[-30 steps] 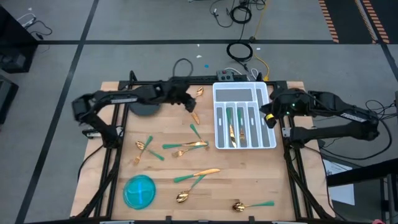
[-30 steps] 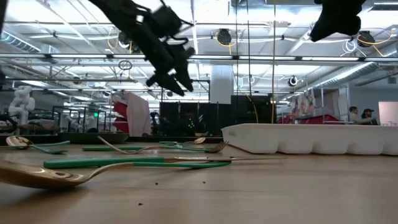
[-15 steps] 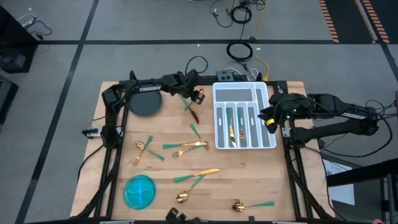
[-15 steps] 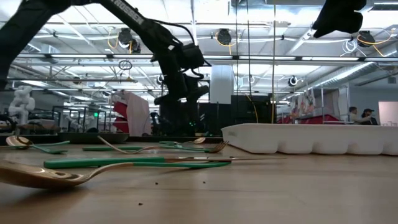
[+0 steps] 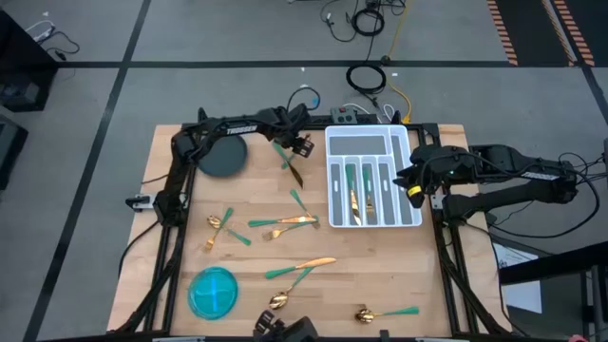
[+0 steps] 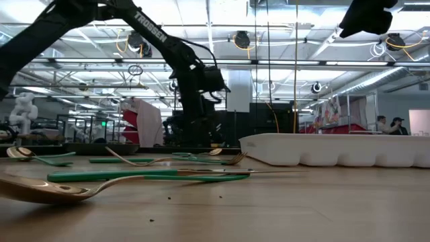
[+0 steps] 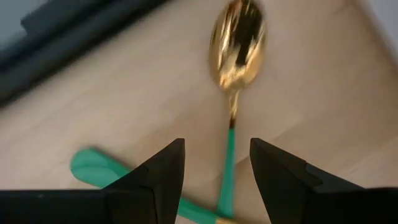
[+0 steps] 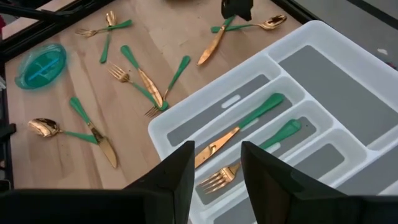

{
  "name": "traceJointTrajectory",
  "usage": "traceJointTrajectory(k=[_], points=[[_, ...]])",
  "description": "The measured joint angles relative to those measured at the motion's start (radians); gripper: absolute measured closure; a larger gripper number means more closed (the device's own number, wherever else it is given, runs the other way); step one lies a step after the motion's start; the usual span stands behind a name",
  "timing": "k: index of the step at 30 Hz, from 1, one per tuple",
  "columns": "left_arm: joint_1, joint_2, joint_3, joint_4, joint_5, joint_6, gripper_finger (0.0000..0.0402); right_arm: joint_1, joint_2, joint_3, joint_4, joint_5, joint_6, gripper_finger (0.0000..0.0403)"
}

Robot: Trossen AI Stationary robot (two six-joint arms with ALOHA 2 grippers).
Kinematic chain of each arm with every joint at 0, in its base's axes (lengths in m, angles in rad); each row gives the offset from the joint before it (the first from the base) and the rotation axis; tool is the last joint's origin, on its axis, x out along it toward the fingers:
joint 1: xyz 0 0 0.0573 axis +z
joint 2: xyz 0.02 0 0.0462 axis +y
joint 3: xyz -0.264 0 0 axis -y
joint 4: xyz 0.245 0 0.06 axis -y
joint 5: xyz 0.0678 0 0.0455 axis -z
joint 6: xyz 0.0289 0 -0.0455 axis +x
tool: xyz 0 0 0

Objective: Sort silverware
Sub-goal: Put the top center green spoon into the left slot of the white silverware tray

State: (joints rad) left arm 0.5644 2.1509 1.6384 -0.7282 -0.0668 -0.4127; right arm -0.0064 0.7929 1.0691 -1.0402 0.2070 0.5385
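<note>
While the left end effector (image 5: pixel 296 145) hovers spread over a spoon (image 7: pixel 235 68), upper centre, the right end effector (image 5: pixel 410 180) stands parted beside the tray (image 5: pixel 408 142).

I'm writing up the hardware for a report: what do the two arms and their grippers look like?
Both arms are black, built of slim jointed segments. The left arm carries white TROSSEN lettering along its link, also readable in the low view. The left gripper and right gripper each end in two flat, dark, wedge-shaped fingers. The right arm has a small yellow marking near its wrist.
</note>
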Motion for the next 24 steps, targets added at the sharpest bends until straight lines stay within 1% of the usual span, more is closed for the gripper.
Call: traceJointTrajectory(k=[4,11,13,16,20,23,24], points=[[-0.006,0.029,0.000,0.004,0.011,-0.001,0.0212,0.004,0.000,0.000,0.010,0.000,-0.001,0.0277],[-0.026,0.053,0.000,0.061,0.013,-0.001,0.0213,0.003,0.000,0.000,0.020,0.000,-0.007,0.0277],[-0.028,0.053,0.000,0.090,0.016,0.000,0.0220,0.003,0.000,0.000,0.020,0.000,-0.007,0.0277],[-0.023,0.053,0.000,0.097,0.042,-0.001,0.0251,0.003,0.000,0.000,0.020,0.000,-0.006,0.0277],[-0.012,0.053,0.000,0.109,0.091,-0.020,0.0325,0.008,0.000,0.000,0.028,0.000,-0.005,0.0277],[-0.004,0.053,0.000,0.104,0.092,-0.019,0.0380,0.020,0.000,0.000,0.044,0.000,-0.005,0.0277],[-0.002,0.053,0.000,0.102,0.093,-0.019,0.0390,0.025,0.000,0.000,0.050,-0.001,-0.005,0.0277]])
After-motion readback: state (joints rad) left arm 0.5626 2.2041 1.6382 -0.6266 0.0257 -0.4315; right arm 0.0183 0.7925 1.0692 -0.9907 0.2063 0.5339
